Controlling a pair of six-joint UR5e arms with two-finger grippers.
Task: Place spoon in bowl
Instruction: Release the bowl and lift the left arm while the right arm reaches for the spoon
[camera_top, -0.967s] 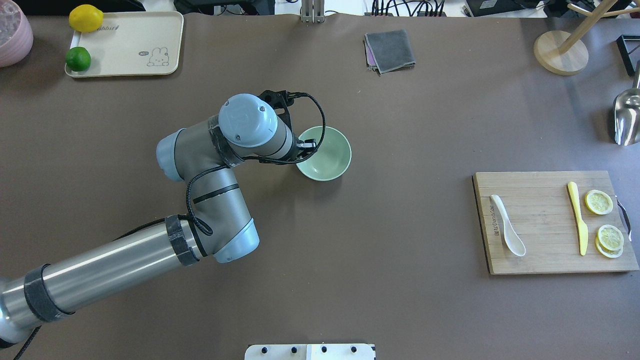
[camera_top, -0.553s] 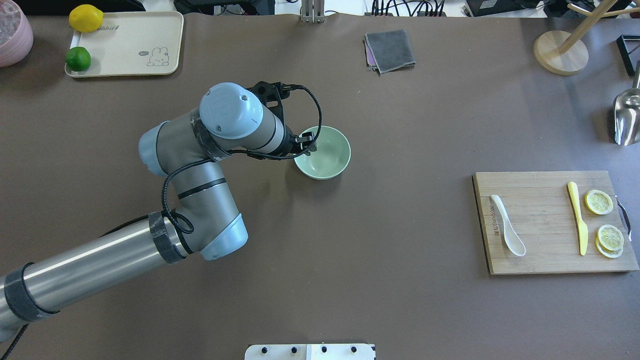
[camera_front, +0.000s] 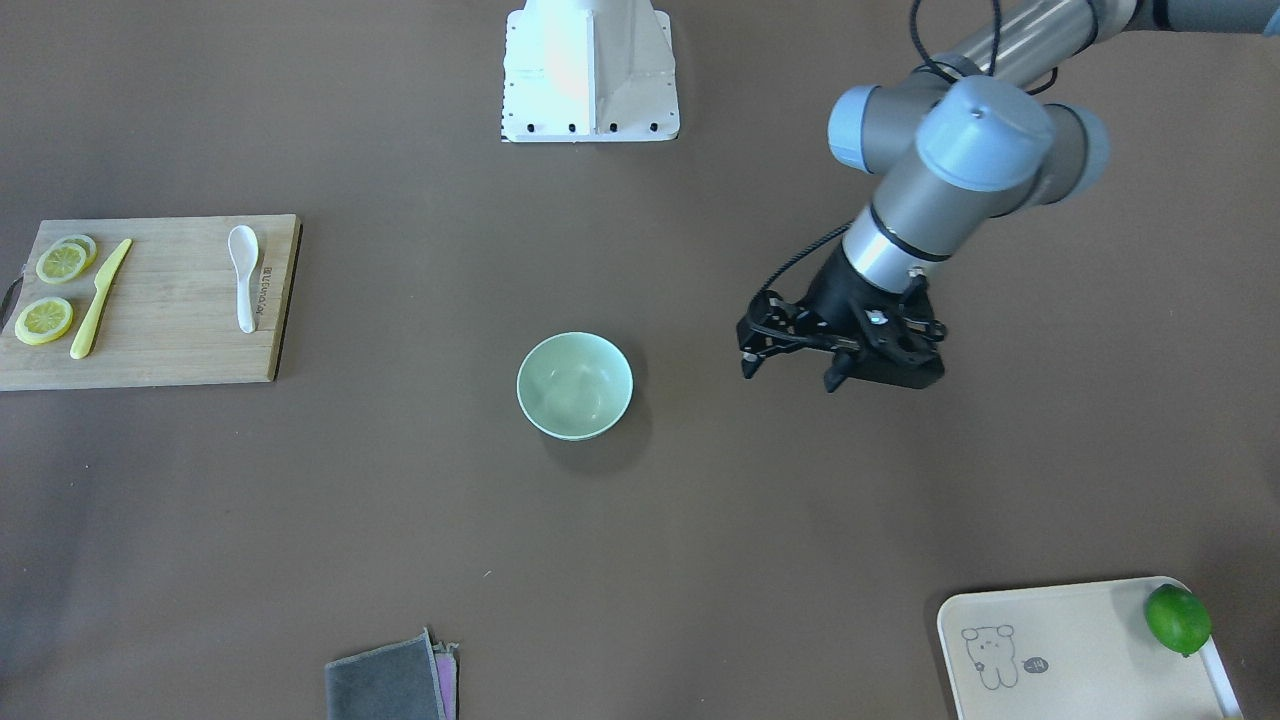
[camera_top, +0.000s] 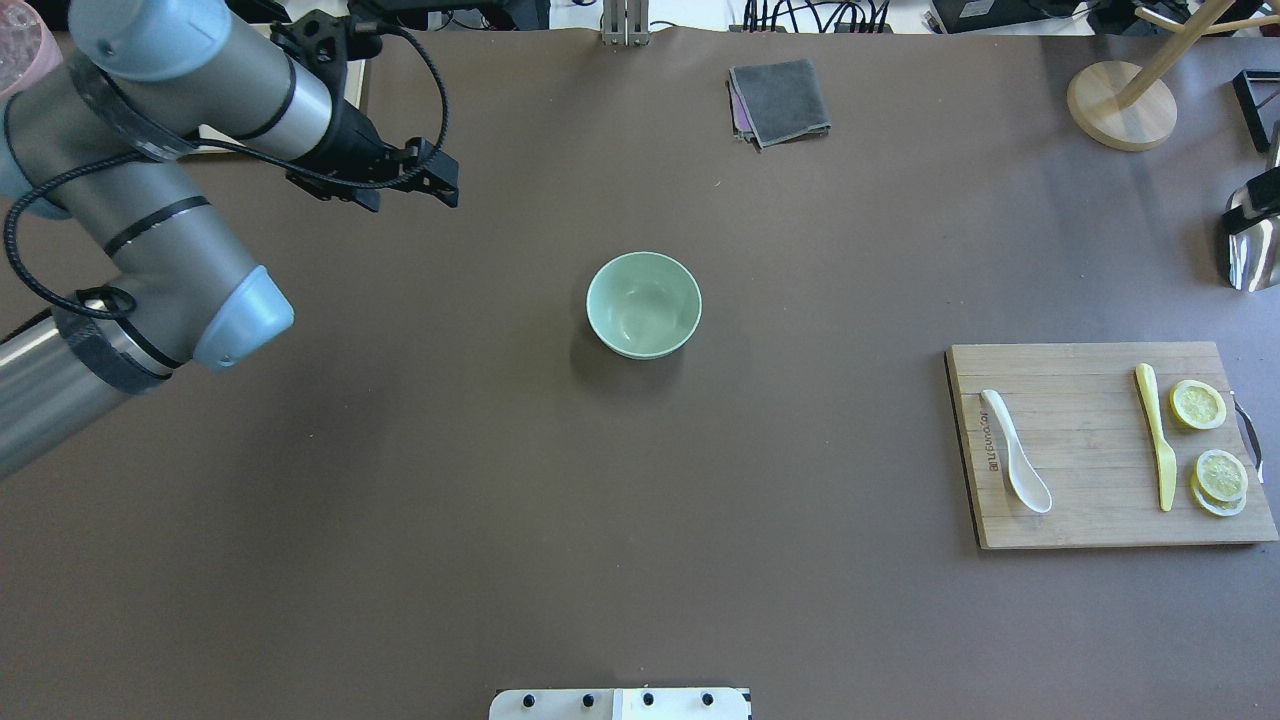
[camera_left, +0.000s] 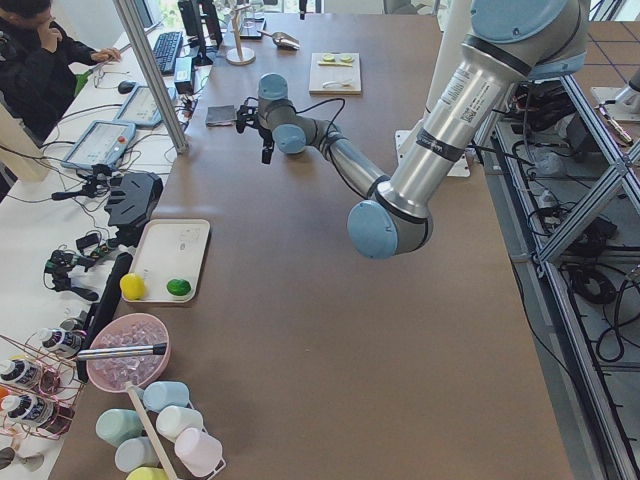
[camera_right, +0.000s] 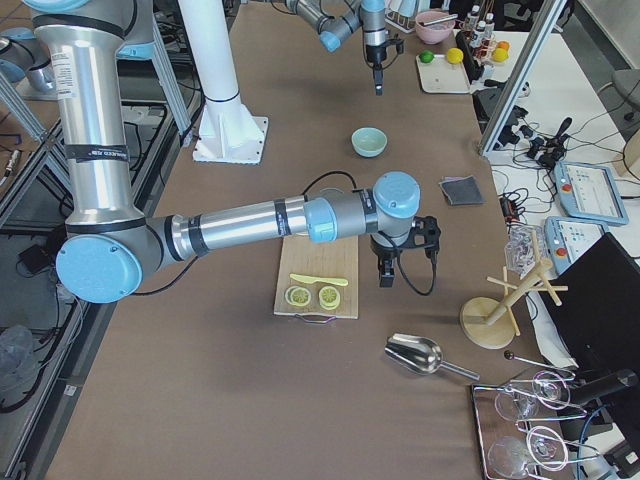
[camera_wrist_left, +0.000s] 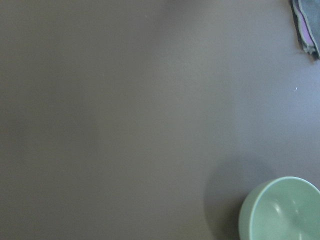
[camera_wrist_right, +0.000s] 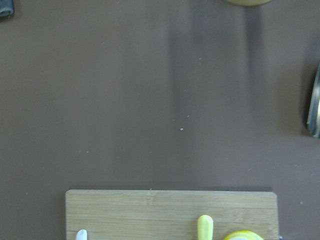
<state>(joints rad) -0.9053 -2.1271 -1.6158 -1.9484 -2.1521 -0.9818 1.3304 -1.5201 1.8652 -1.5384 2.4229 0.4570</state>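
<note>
The spoon (camera_top: 1016, 450) lies flat on the board (camera_top: 1090, 525) at the right end of the counter (camera_top: 800, 600). It sits along the board's edge nearest the bowl (camera_top: 643, 305), scoop toward the robot. The bowl stands alone mid-counter, upright and with nothing in it, well apart from the board. So the pick-up, as I read it, has not begun.

The left arm (camera_top: 170, 250) hangs off to the far left, clear of the bowl. The left jaws are spread and hold nothing. The right arm (camera_right: 250, 225) reaches out past the board, and the right jaws point down over bare counter, just beyond the board's far edge. From where they show I cannot tell whether they are spread or pressed together. Its wrist view catches only the very tip of the spoon at the bottom.

I'd guess the right arm is the one to do the job, being the nearer. It would need to come back over the board, line up across the short thick handle, and drop low enough to pinch it. The knife (camera_top: 1155, 440) and the lemon slices (camera_top: 1205, 440) lie toward the board's other side and look safely out of the way. Then comes a long carry across to the bowl.
</note>
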